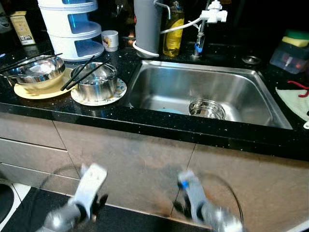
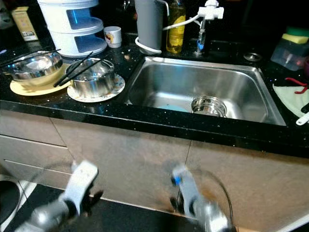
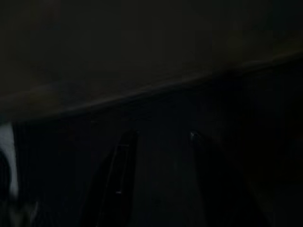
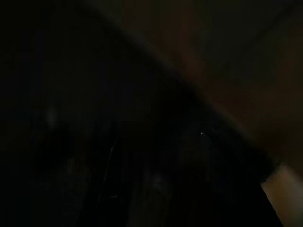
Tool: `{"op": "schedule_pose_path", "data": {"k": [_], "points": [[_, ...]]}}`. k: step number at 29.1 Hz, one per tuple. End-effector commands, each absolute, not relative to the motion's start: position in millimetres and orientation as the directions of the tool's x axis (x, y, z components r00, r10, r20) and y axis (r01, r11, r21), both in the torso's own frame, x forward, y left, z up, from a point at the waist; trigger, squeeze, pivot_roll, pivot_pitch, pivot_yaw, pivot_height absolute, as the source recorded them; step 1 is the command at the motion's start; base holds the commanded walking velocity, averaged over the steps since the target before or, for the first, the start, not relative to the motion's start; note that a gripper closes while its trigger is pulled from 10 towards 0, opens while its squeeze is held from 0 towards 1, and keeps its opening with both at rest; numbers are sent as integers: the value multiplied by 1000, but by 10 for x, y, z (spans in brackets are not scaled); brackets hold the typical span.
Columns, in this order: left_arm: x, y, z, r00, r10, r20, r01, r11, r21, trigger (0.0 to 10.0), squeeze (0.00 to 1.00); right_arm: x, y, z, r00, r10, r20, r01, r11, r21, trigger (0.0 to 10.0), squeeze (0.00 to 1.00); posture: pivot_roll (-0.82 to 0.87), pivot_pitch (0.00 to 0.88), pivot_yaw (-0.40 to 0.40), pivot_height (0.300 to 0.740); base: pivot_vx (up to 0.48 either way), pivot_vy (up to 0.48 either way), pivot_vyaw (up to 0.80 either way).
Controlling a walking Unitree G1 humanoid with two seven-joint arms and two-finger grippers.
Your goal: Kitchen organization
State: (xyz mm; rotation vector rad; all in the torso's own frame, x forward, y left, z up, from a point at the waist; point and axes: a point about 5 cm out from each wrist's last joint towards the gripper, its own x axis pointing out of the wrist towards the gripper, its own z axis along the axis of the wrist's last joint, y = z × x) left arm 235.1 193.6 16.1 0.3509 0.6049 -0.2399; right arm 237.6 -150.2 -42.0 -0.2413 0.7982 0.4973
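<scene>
A steel sink point(image 1: 159, 84) is set into the black counter point(image 1: 145, 123), with a small steel bowl point(image 1: 206, 108) on its floor. Left of the sink, a steel pot point(image 1: 96, 81) stands on a patterned plate point(image 1: 118, 93) with black chopsticks point(image 1: 79, 77) across it. Further left, a steel bowl point(image 1: 36, 70) rests on a yellow plate point(image 1: 29, 92). Both arms hang low in front of the cabinet, blurred. My left gripper point(image 3: 161, 137) shows two dark fingers apart with nothing between them. The right gripper point(image 1: 186, 205) is below the sink's front edge.
At the back stand a white stacked container point(image 1: 72, 26), a small cup point(image 1: 110, 40), a grey jug point(image 1: 147, 26), a yellow bottle point(image 1: 174, 29) and the faucet point(image 1: 207, 19). A plastic box point(image 1: 292, 53) and a cloth point(image 1: 294, 101) lie at the right.
</scene>
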Motion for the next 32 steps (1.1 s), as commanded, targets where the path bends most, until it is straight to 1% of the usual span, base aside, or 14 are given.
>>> {"op": "schedule_pose_path", "data": {"k": [1,3,4,5,6,7,9,10,11,14,15,20,23,32], "points": [[2273,1883,-43,791,-98,-603,329,900,286,10000,0,2255,-1435,-521,569,335,-751,-531,847,-25,10000,0,-6,151,-40,740,0,0,0],[2236,1862,-135,786,-91,-612,329,899,290,10000,0,2179,-1418,-579,550,326,-769,-523,853,-12,10000,0,-6,151,-40,740,0,0,0],[2138,1839,-308,756,-63,-651,337,891,305,10000,0,2089,-1415,-649,546,292,-785,-453,891,16,10000,0,-13,151,-40,740,0,0,0],[2138,1839,-308,756,-63,-651,337,891,305,10000,0,2089,-1415,-649,546,292,-785,-453,891,16,10000,0,-13,151,-40,740,0,0,0],[2055,1816,-426,737,-48,-674,345,884,315,10000,0,2017,-1425,-705,547,253,-798,-368,929,42,10000,0,-13,151,-40,740,0,0,0],[2055,1816,-426,737,-48,-674,345,884,315,10000,0,2017,-1425,-705,547,253,-798,-368,929,42,10000,0,-13,151,-40,740,0,0,0],[1977,1764,-524,721,-20,-692,303,907,291,10000,0,1918,-1468,-775,568,162,-807,-210,977,49,10000,0,-24,151,-23,740,0,0,0],[1998,1726,-528,732,-19,-681,273,924,268,10000,0,1898,-1470,-790,590,136,-796,-178,983,36,10000,0,-28,149,-16,740,0,0,0],[1998,1726,-528,732,-19,-681,273,924,268,10000,0,1898,-1470,-790,590,136,-796,-178,983,36,10000,0,-28,149,-16,740,0,0,0],[2057,1637,-533,720,-54,-692,238,956,173,10000,0,1904,-1430,-778,633,149,-760,-185,982,39,10000,0,-32,148,-12,740,0,0,0],[2103,1587,-535,731,-82,-678,245,958,148,10000,0,1932,-1414,-756,663,159,-732,-198,980,33,10000,0,-32,148,-12,740,0,0,0],[2113,1658,-573,753,-29,-657,189,966,174,10000,0,1990,-1480,-730,683,113,-721,-144,989,19,10000,0,-56,144,-13,740,0,0,0],[2093,1686,-604,727,-6,-687,178,968,179,10000,0,2007,-1485,-718,692,117,-712,-135,990,32,10000,0,-58,146,-19,740,0,0,0],[2109,1676,-590,760,-42,-648,183,972,151,10000,0,2016,-1466,-719,696,136,-706,-144,988,48,10000,0,-51,148,-30,740,0,0,-759]]}}
